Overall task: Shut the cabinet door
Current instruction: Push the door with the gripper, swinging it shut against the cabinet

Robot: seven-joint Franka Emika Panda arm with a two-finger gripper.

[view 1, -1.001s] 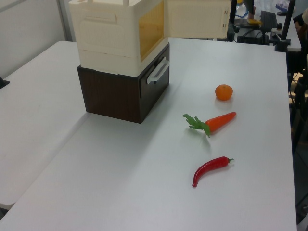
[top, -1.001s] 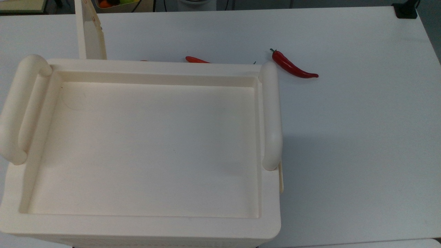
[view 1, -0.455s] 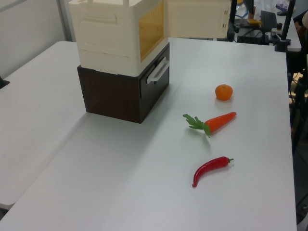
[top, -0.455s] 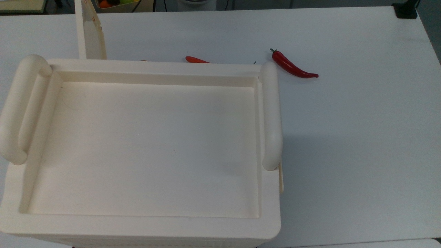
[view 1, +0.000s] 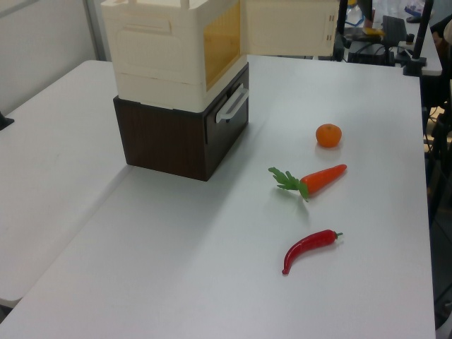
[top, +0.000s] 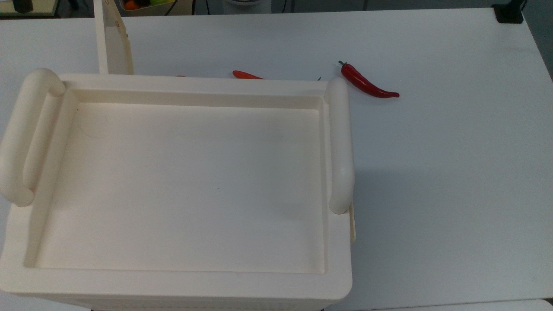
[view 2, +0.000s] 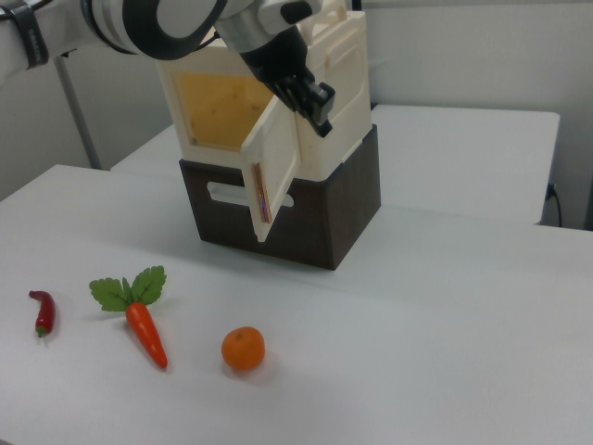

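The cream cabinet (view 2: 345, 69) stands on a dark brown drawer base (view 2: 315, 209). Its cabinet door (view 2: 276, 171) is swung wide open, baring the yellowish inside (view 2: 220, 107). In the left view the cabinet door (view 1: 286, 27) sticks out to the right of the cabinet (view 1: 166, 49). In the top view the cabinet door (top: 113, 45) juts up past the cabinet's recessed top (top: 56, 242). My gripper (view 2: 315, 98) hangs at the door's upper edge, on its outer side near the cabinet's front corner. Whether it touches the door I cannot tell.
On the white table (view 1: 212, 282) lie an orange (view 1: 328, 135), a carrot (view 1: 318, 179) and a red chilli pepper (view 1: 309, 247). They show too in the right view: orange (view 2: 243, 349), carrot (view 2: 144, 329), pepper (view 2: 43, 311). A drawer handle (view 1: 232, 106) sticks out from the drawer base.
A dark shape has come into the top view's upper left corner. The door, the cabinet and the vegetables have not moved.
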